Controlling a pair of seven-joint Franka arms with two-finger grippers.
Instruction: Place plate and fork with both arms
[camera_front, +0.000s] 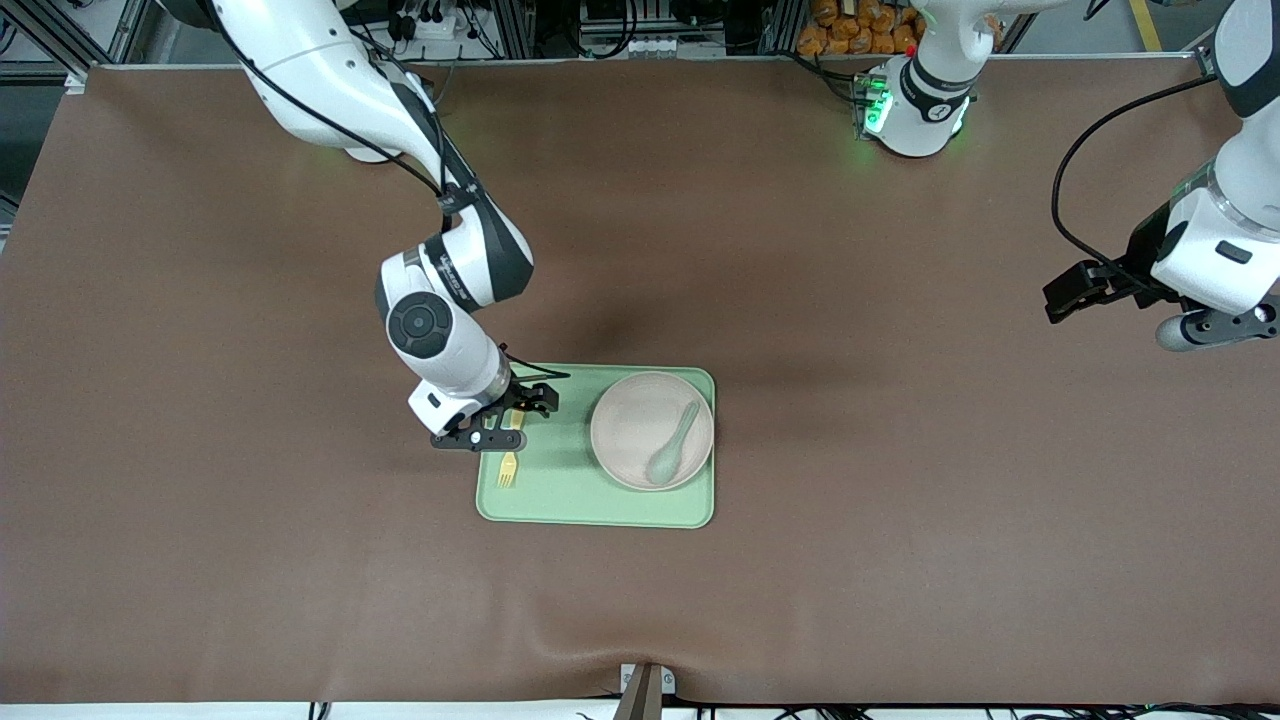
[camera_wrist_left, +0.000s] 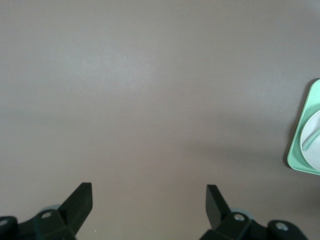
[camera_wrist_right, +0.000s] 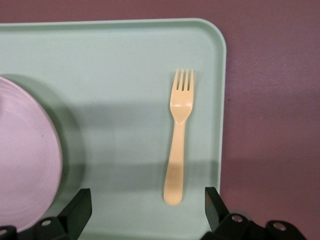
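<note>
The off-white plate (camera_front: 650, 430) lies on the light-green tray (camera_front: 560, 495) at the tray's end toward the left arm, with a grey-green spoon (camera_front: 675, 445) in it. The pale-yellow fork (camera_front: 509, 465) lies flat on the tray at its end toward the right arm, tines toward the front camera. In the right wrist view the fork (camera_wrist_right: 178, 137) lies free between the open fingers, beside the plate's rim (camera_wrist_right: 30, 165). My right gripper (camera_front: 497, 428) is open and empty over the fork's handle end. My left gripper (camera_front: 1075, 292) is open and empty, waiting over bare table at the left arm's end.
The brown table mat (camera_front: 900, 480) spreads wide around the tray. The left wrist view shows bare mat and a corner of the tray (camera_wrist_left: 300, 145). Both arm bases stand along the table's edge farthest from the front camera.
</note>
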